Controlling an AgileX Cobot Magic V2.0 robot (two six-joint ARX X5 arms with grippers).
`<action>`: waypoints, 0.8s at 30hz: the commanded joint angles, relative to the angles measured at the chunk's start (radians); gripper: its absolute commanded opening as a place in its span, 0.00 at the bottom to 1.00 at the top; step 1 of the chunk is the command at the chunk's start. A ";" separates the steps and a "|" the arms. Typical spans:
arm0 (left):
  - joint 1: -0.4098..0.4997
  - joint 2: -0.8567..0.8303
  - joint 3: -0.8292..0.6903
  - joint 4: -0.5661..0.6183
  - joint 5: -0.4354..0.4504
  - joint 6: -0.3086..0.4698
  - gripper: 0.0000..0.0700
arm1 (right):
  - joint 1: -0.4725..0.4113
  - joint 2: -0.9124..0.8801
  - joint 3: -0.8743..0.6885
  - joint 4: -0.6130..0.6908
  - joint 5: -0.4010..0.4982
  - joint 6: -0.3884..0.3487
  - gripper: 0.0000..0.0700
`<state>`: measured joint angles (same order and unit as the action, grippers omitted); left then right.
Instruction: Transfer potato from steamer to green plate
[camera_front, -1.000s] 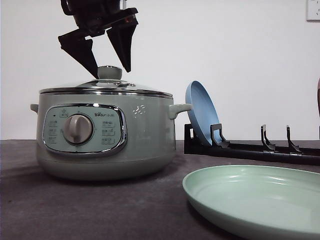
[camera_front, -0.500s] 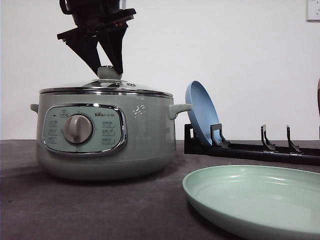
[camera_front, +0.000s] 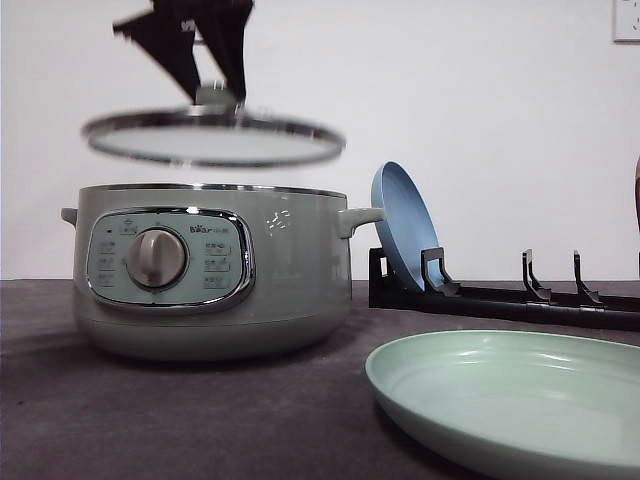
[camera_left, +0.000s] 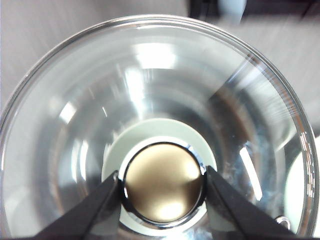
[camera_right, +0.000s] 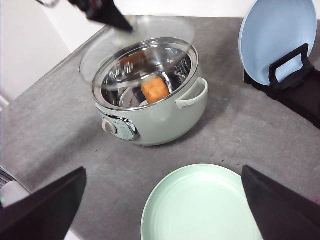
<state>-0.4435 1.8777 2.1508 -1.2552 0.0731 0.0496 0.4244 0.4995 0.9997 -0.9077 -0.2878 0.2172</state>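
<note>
Mint-green plate (camera_front: 520, 400): nearest the front camera, flat on the dark grey tabletop (camera_front: 150, 420), hollow side up and bare; it lies in front of the pot and to its right, placed as the receiving dish.
Right gripper (camera_right: 160, 210): its two dark fingers stand wide apart with nothing between them, high above the green plate, judged to be waiting until the pot is uncovered.
Sage-green steamer (camera_front: 210, 270): upright on the table with its dial and control panel facing the front camera; the rim is uncovered, but the lid still blocks reach from above.
Potato (camera_right: 153, 89): an orange-brown lump resting at the bottom of the steel bowl, visible past the raised lid in the right wrist view; not yet touched.
Glass lid (camera_front: 213, 137): held clear above the steamer rim, roughly level and blurred; lifting it is judged the step in hand, since it blocks access to the potato.
Left gripper (camera_left: 162, 182): both fingers clamped on the lid knob (camera_left: 162, 182), one on each side, carrying the lid.
Blue plate (camera_front: 403, 225): propped on edge in the black dish rack (camera_front: 500, 295), behind and to the right, no part of this task.
</note>
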 joint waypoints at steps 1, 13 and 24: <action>-0.006 -0.007 0.074 0.012 -0.001 -0.014 0.00 | 0.003 0.002 0.017 0.009 0.000 0.011 0.90; 0.016 -0.007 0.127 -0.009 -0.003 -0.004 0.00 | 0.003 0.002 0.017 0.010 0.000 0.011 0.90; 0.178 -0.007 0.127 -0.029 -0.003 0.010 0.00 | 0.003 0.002 0.017 0.009 0.000 0.011 0.90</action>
<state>-0.2720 1.8729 2.2311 -1.3064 0.0723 0.0437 0.4244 0.4995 0.9997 -0.9077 -0.2878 0.2172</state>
